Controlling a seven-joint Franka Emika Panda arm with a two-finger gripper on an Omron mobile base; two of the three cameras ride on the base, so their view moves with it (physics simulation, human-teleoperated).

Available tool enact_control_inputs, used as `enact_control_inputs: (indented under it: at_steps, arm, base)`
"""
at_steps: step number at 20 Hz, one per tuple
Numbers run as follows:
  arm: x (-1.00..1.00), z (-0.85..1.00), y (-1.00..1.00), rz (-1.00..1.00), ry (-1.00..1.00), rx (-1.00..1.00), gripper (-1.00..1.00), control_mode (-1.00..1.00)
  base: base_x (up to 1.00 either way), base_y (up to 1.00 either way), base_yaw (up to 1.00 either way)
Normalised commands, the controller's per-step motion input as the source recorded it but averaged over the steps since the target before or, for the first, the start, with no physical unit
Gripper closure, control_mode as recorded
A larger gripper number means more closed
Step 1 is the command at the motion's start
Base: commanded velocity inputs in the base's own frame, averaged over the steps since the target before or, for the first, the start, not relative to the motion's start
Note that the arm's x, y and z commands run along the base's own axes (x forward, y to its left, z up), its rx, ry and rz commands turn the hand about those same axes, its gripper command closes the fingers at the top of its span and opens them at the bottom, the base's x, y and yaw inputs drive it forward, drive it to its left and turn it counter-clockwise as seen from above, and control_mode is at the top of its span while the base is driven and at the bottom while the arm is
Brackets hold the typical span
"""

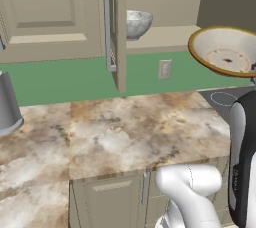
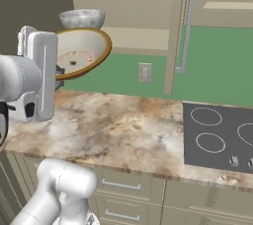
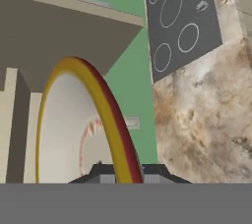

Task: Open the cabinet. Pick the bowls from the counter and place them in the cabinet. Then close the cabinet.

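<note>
Gripper (image 3: pixel 129 173) clamped on cream bowl (image 1: pixel 226 50) rim — raised above worktop (image 1: pixel 130 127). Cabinet (image 1: pixel 120 32) open, grey bowl (image 1: pixel 136 22) shelved — remaining: place cream bowl, close doors.

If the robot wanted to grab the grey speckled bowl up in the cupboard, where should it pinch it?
Probably on the rim. The grey bowl sits upright on the cabinet shelf, mouth up, so its thin edge is the easiest part to pinch. The pincer should come in from the open front, one finger inside and one outside, since its sides look too round to hold. It is pinching the cream bowl that way now.
</note>
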Motion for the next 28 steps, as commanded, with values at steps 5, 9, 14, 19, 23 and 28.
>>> enact_control_inputs:
  at_steps: [5,9,14,19,23,28]
  arm:
    - [0.08,-0.05,-0.08,0.07,-0.07,-0.01,1.00,-1.00]
    - [0.12,-0.06,0.00,0.01,-0.07,-0.02,1.00,-1.00]
    - [0.28,-0.10,0.00,0.00,-0.01,0.00,1.00,-1.00]
    - [0.44,-0.11,-0.04,0.01,0.00,0.00,1.00,-1.00]
    - [0.46,-0.09,-0.06,0.02,0.00,0.00,1.00,-1.00]
    - [0.49,-0.07,-0.06,0.03,0.00,0.00,1.00,-1.00]
  base:
    - [0.00,0.00,0.00]
    - [0.00,0.00,0.00]
    - [0.00,0.00,0.00]
    - [0.00,0.00,0.00]
    - [0.00,0.00,0.00]
    - [0.00,0.00,0.00]
